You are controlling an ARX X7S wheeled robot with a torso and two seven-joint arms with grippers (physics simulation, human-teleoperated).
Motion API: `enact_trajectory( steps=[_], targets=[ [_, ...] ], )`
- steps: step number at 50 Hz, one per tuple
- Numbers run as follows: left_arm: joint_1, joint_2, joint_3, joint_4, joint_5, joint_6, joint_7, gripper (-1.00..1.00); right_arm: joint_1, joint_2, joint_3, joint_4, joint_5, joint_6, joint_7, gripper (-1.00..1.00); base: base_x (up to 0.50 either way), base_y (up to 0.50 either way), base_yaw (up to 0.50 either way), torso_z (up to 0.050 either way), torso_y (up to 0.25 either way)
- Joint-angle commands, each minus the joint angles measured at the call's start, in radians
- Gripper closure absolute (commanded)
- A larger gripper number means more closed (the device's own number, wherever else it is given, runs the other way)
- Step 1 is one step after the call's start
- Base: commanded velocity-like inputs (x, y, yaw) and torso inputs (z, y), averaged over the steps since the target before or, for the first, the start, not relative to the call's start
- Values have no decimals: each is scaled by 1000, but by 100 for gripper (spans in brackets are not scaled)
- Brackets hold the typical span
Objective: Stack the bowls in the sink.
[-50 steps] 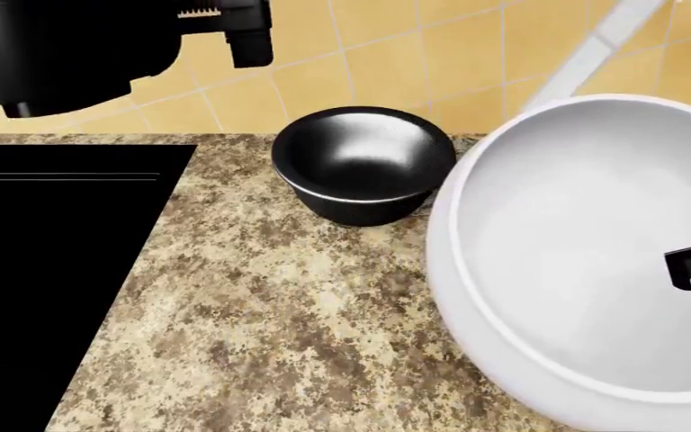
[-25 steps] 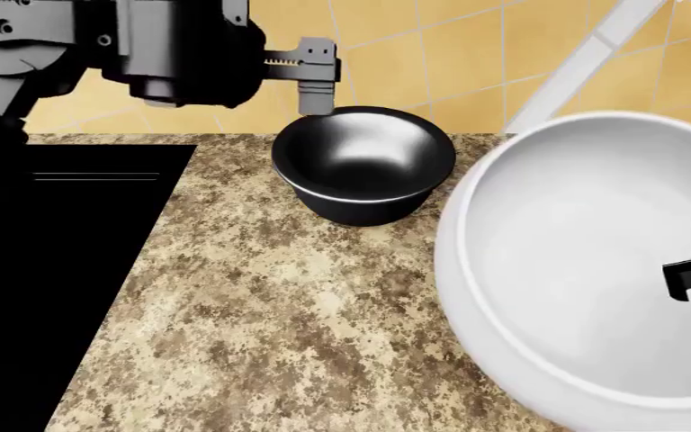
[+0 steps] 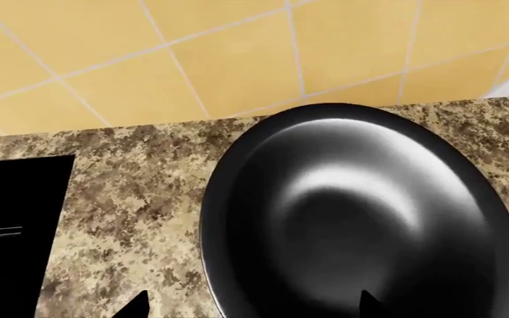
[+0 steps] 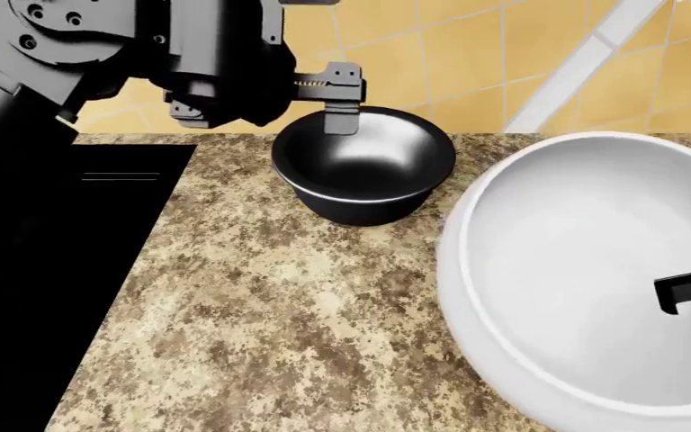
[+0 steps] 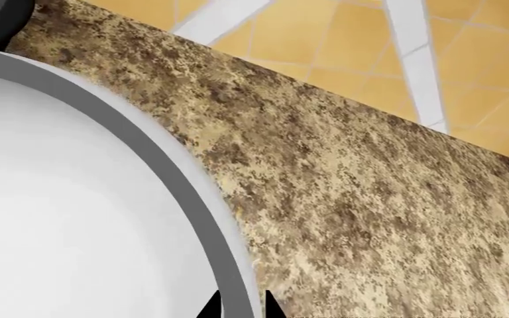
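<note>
Black bowl point(image 4: 363, 165) sits on granite counter point(image 4: 273, 306) beside sink point(image 4: 46, 270); left gripper point(image 4: 321, 90) spread wide over its rim. Right gripper point(image 5: 236, 308) pinches white bowl point(image 4: 586, 279) rim.

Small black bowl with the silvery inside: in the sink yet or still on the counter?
On the counter. The small black bowl sits upright and empty on speckled granite, right of the black sink.

white bowl point(image 4: 586, 297) cropped at frame edge, right end effector point(image 5: 236, 306) mostly out of view
</note>
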Motion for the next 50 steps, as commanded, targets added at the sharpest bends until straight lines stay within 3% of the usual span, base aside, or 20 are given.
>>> enact_trajectory(
  steps=[1,33,50],
  targets=[
    [27,3,-2,-25,-3,23,18,-100,-18,17,8,-11,-32,-3,-16,100,0,0,0,0,0],
    [105,-33,-13,-28,17,94,76,-100,-67,30,9,-30,-71,-19,-42,100,0,0,0,0,0],
    [136,-10,15,-80,69,121,168,-100,-99,40,8,-42,-105,-29,-63,100,0,0,0,0,1]
  ],
)
